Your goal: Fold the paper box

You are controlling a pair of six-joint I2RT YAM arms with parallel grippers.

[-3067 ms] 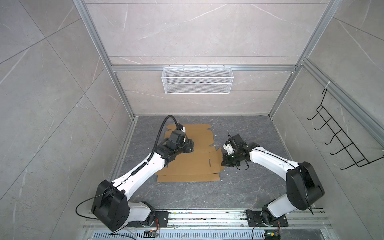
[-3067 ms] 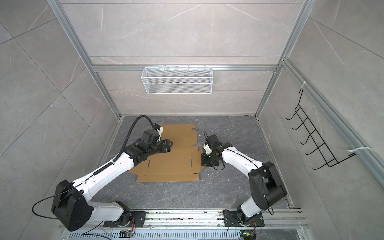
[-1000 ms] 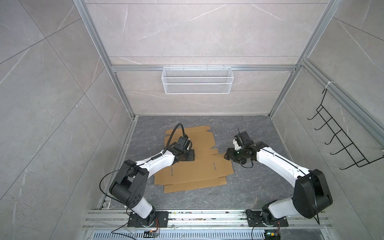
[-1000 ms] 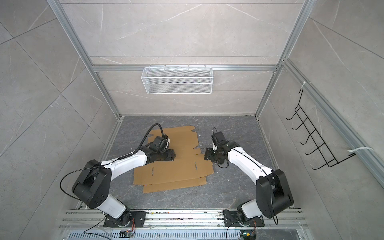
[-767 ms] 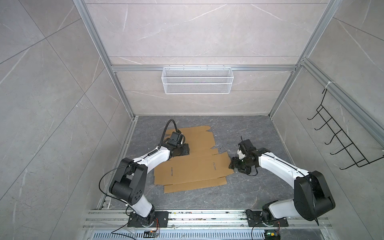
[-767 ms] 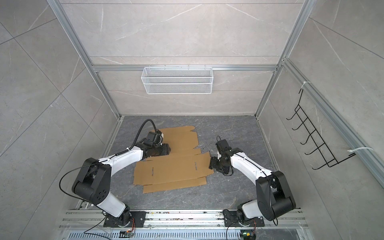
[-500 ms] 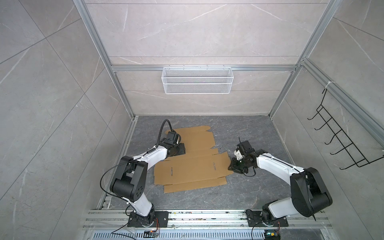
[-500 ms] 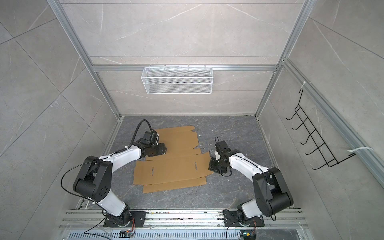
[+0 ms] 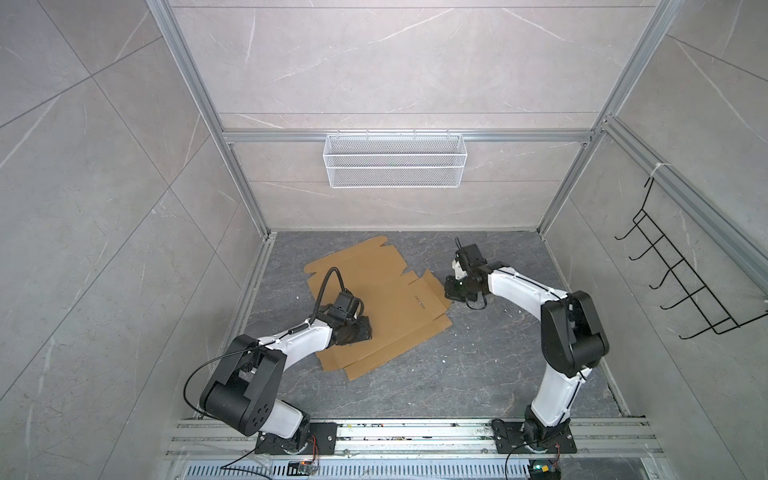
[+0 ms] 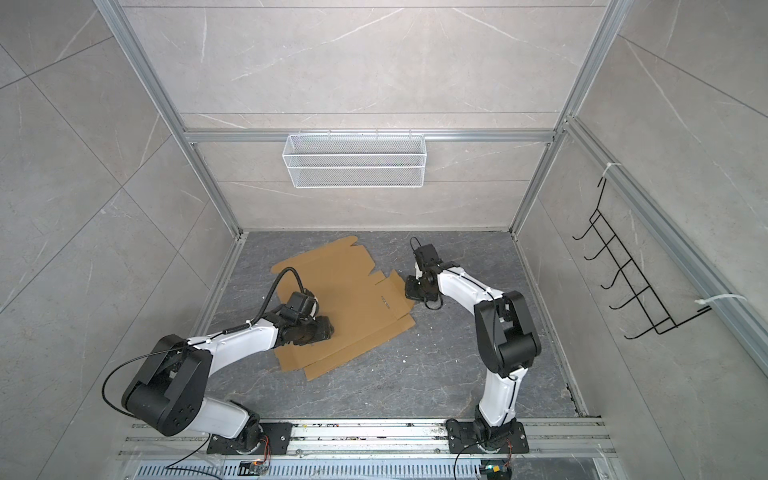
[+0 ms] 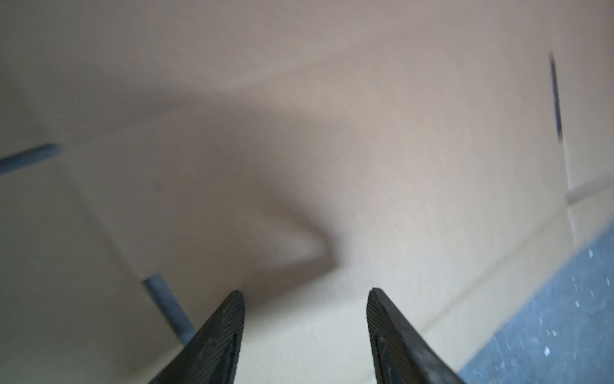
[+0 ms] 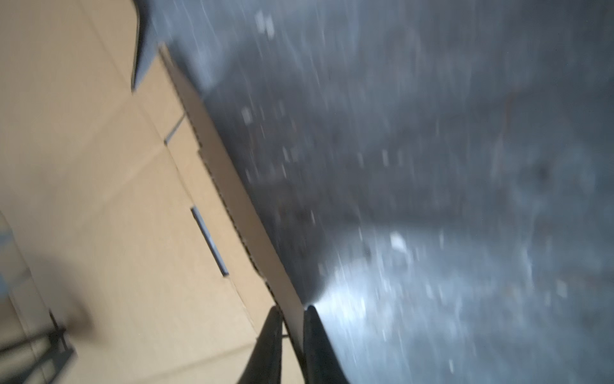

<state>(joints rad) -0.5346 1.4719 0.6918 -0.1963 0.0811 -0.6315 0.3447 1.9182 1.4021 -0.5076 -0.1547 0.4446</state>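
My left arm reaches from its base on the front rail (image 9: 415, 434), elbow folded low, forearm running forward and rightward, wrist held low over the paper box (image 9: 390, 299) (image 10: 353, 286). The left claw (image 9: 362, 332) (image 10: 324, 330) lies over the sheet's near-left part, pointing right along the cardboard. In the left wrist view the left claw (image 11: 304, 294) is spread wide with only bare paper box (image 11: 365, 133) between and beyond its fingers; whether the tips touch the board I cannot tell. A black cable (image 9: 328, 278) arcs up behind that wrist. The box is an unfolded, skewed brown sheet on the grey floor (image 9: 478, 374), stretching from under the left claw across to the right claw, with one layer poking out at its near corner. My right arm rises steeply from the rail, elbow high, forearm sloping back and leftward, wrist bent down at the sheet's right edge. The right claw (image 9: 451, 293) (image 10: 412, 293) sits on that edge. In the right wrist view the right claw (image 12: 292, 309) is pressed together on a narrow strip along the border of the paper box (image 12: 99, 166), pinching it between both fingers. White specks dot the floor beside that claw. Well beyond both claws a wire basket (image 9: 395, 166) hangs on the back wall. A black hook rack (image 9: 685, 286) hangs far right; neither blocks the arms.
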